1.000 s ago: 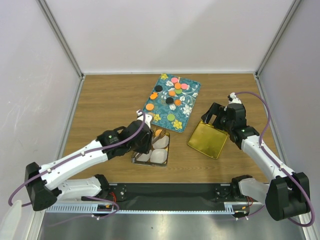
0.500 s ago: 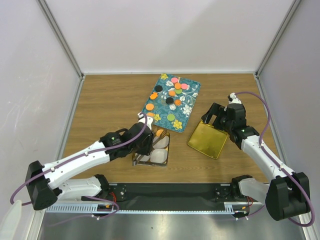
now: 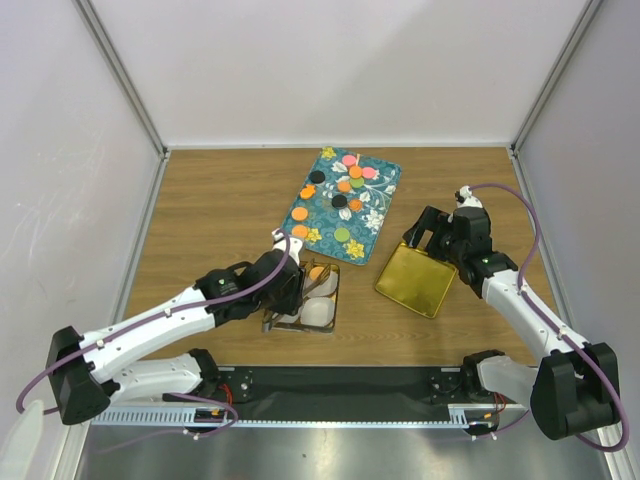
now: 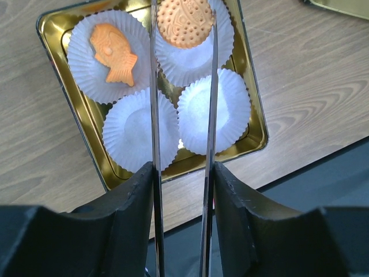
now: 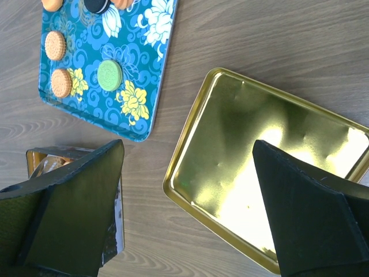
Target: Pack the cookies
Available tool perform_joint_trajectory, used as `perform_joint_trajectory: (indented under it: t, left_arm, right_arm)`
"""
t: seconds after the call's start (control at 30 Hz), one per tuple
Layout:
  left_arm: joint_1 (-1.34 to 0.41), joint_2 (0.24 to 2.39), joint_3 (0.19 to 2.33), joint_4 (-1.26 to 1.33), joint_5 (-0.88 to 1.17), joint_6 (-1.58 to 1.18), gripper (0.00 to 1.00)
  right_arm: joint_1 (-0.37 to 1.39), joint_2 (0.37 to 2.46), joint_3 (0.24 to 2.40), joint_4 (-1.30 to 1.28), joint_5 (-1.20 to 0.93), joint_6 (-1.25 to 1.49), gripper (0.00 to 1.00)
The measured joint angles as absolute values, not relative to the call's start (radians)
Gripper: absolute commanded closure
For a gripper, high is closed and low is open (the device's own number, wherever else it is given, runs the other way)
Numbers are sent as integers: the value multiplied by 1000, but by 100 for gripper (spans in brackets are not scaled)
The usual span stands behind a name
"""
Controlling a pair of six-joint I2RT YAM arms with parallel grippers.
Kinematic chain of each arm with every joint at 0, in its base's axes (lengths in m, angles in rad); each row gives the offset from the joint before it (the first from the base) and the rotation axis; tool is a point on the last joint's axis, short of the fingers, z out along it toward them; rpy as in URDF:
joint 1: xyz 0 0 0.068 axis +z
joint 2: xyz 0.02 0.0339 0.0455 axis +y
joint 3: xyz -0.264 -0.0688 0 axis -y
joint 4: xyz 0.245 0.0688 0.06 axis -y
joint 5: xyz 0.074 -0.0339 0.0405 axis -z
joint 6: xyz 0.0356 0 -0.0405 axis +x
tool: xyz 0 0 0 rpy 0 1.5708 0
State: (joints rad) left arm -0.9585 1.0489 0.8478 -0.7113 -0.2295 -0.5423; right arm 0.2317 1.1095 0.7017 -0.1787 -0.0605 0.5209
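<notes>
Overhead, the left arm (image 3: 170, 318) reaches to a gold tin (image 3: 300, 327) low in the middle of the table (image 3: 220, 200), with the left jaws over the tin's far end. Most cookies (image 3: 344, 185) lie on a teal tray (image 3: 385, 185) above centre. A gold lid (image 3: 415, 280) sits right of the tin, and the right jaws hover at its upper edge.

From the left wrist, two thin fingers (image 4: 154, 115) are partly closed, pinching a round orange cookie (image 4: 184, 22) at the top of the frame over a white paper cup (image 4: 190, 63). A fish-shaped orange cookie (image 4: 112, 52) lies in the upper-left cup; the two lower cups hold nothing.

From the right wrist, the right jaws gape wide, gripping nothing, above the lid at lower right. A green cookie (image 5: 109, 74) lies on the tray at upper left.
</notes>
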Motion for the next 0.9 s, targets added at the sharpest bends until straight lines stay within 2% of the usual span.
perform_joint_trajectory:
  t: [0.33,0.53,0.77,0.9]
  left_arm:
    - [-963,1049,826,-711,-223,-542,49]
    - [-965,1053,822,-702,-216,-542,43]
    - [-966,1053,827,-709,-215,-541,48]
    - [-966,1053,881,-752,-229,-537,48]
  right_arm:
    - [233,1116,702,-183,-60,520,0]
    - [234,1117,702,-183,-59,519,0]
    - [234,1117,704,-183,-58,519,0]
    - [234,1118,704,-183,-58,519,0]
